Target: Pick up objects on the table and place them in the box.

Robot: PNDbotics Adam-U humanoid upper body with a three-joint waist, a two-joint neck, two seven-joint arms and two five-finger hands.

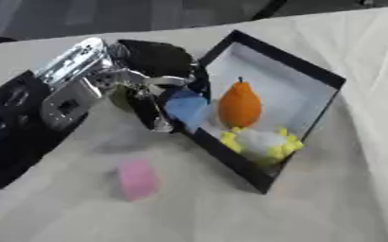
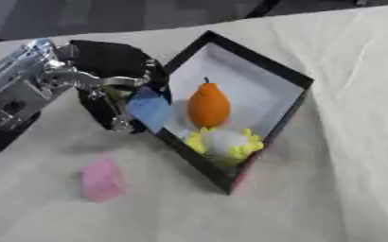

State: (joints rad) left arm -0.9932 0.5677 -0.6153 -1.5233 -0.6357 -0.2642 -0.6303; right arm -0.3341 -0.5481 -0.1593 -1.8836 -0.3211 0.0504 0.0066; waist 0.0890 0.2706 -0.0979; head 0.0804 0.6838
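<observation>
Desk point(image 1: 330, 198): we see a pale cloth covering it.
Box point(image 1: 313, 71): black-rimmed, white inside, lying askew at centre.
Left robot hand point(image 1: 152, 82): at the box's left rim, we see its fingers curled round a blue block point(image 1: 186, 108) held over the rim.
Pear point(image 1: 240, 105): orange, upright in the box.
Yellow-and-white thing point(image 1: 261, 143): in the box, just below the pear.
Pink block point(image 1: 137, 178): on the desk, left of the box.

head stereo pair, both eyes looking down at the table point(image 1: 346, 198), close range, scene askew, both share the box point(image 1: 334, 78) and left hand point(image 1: 152, 61), right eye slightly offset
</observation>
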